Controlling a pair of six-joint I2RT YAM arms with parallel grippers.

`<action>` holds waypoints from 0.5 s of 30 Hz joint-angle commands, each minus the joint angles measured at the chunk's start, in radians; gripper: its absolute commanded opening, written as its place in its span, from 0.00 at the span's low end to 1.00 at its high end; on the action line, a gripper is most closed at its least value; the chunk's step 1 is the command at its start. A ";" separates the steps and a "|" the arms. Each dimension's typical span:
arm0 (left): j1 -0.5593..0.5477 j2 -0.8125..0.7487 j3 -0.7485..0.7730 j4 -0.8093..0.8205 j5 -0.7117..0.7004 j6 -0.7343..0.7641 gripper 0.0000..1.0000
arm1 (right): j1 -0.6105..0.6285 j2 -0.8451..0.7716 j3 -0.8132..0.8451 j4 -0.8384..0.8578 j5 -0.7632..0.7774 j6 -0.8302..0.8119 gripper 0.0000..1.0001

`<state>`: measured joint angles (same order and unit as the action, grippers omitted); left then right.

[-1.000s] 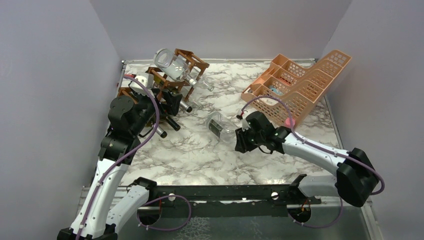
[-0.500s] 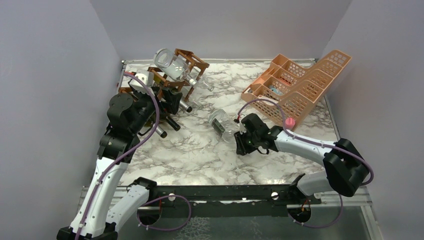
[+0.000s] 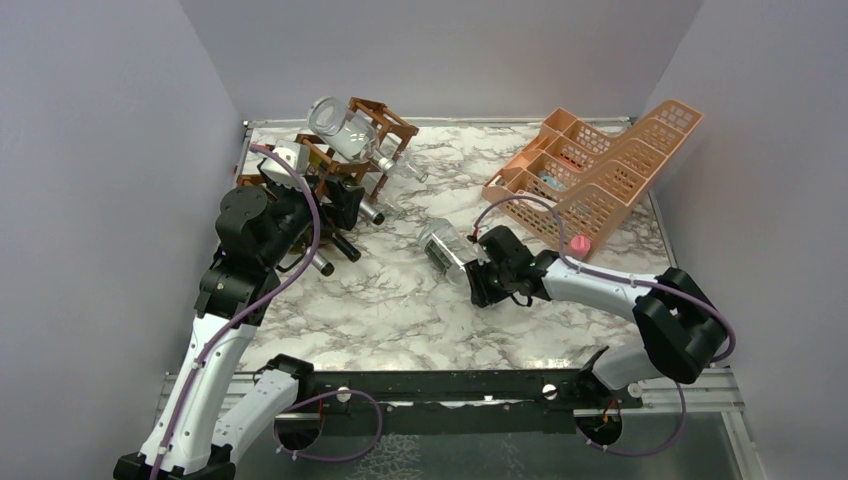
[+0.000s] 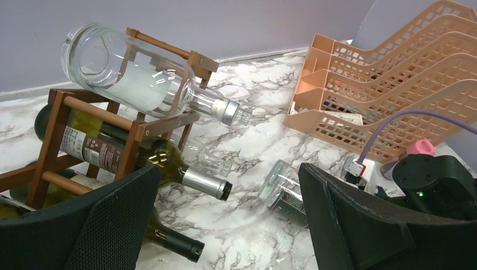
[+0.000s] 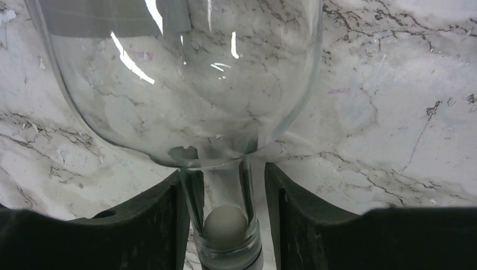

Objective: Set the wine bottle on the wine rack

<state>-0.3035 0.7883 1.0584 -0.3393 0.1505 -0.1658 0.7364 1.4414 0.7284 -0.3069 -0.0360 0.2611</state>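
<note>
Well, my right claw [image 5: 225,188] straddles the neck of the clear, empty bottle [image 5: 180,84] lying on the table [image 5: 394,112]; I cannot tell whether it grips. The label [image 5: 112,14] is unreadable. My left claw [image 4: 228,174] gapes empty, with the rack [image 4: 101,115] holding bottles [image 4: 129,79] just ahead.

No legible text. Label print on green bottle [image 4: 98,152] in wine rack [image 4: 90,112]: too small. Dark label on loose clear bottle [image 4: 281,188]: unreadable.

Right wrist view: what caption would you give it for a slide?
Clear glass wine bottle, its neck between the two black fingers, marble tabletop behind.
</note>
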 commanded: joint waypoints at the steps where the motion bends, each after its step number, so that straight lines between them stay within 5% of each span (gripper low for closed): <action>1: -0.006 -0.001 0.042 -0.001 0.022 0.015 0.99 | -0.002 0.030 0.026 0.071 0.049 -0.005 0.53; 15: -0.006 -0.006 0.041 -0.008 0.018 0.022 0.99 | -0.002 0.080 0.014 0.165 0.046 0.016 0.55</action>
<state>-0.3035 0.7895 1.0714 -0.3416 0.1505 -0.1551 0.7364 1.4967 0.7414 -0.2192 -0.0067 0.2634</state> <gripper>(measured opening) 0.990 0.566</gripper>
